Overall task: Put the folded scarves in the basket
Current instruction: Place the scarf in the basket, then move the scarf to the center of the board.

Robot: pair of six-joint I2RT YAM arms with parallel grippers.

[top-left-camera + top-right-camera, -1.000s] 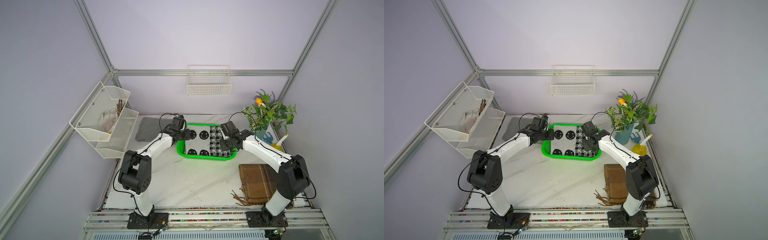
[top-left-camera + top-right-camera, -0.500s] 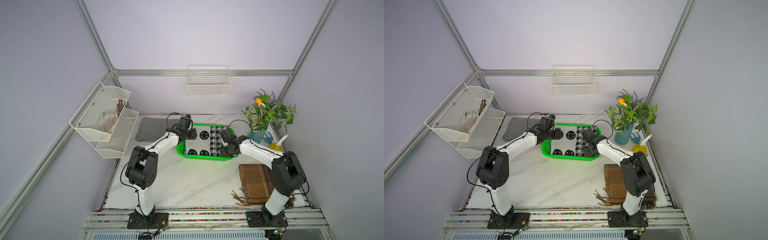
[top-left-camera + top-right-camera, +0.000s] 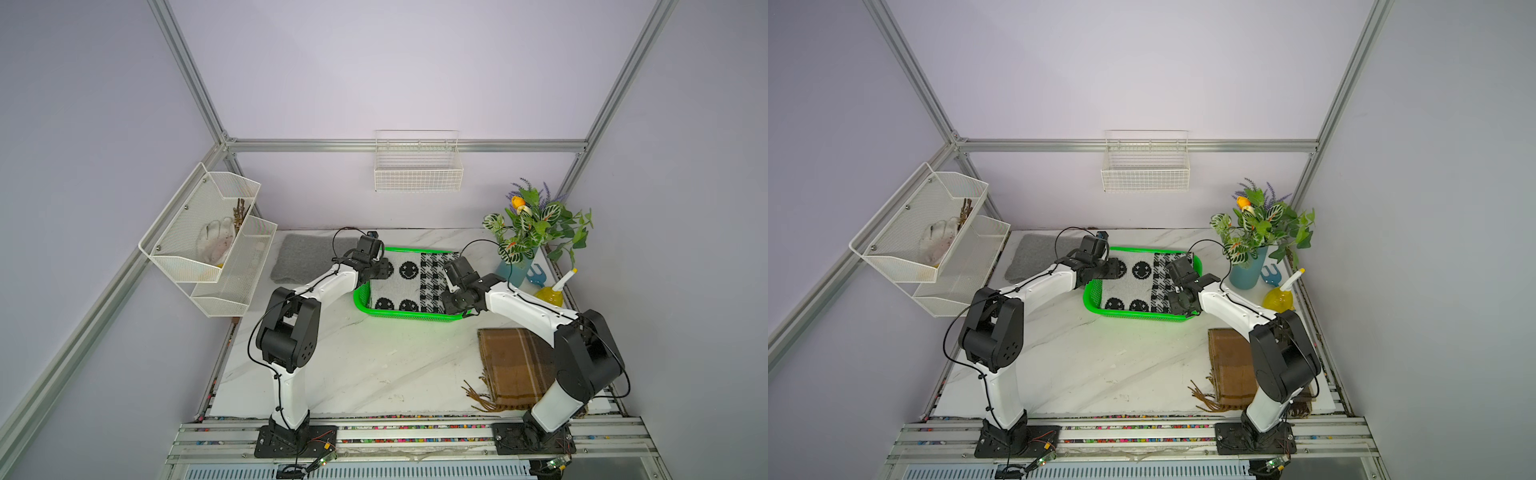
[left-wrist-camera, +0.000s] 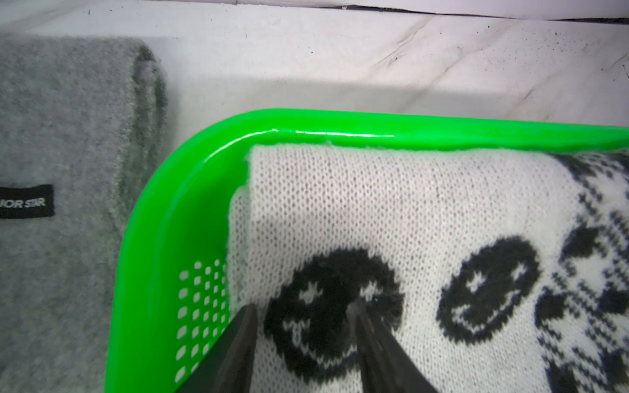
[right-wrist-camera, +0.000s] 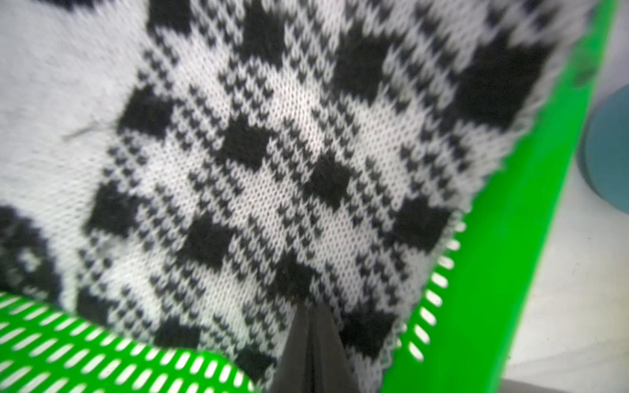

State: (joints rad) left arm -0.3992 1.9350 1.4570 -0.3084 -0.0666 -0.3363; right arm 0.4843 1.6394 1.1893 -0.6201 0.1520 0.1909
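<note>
A black label [image 4: 26, 201] on the grey knit cloth [image 4: 75, 119] reads, partly cut off, "…OR STAR".

Top views high, angled down, wrist views close — sharing basket [image 4: 340, 123]

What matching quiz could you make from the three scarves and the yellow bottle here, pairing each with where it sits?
Things:
1. black-and-white scarf
2. grey scarf
3. brown fringed scarf
4. yellow bottle

Places:
A. beside the blue vase
B. on the table, near its front edge
C. inside the green basket
D. on the table just outside the basket, at the back

Pairs: 1-C, 2-D, 3-B, 4-A.
</note>
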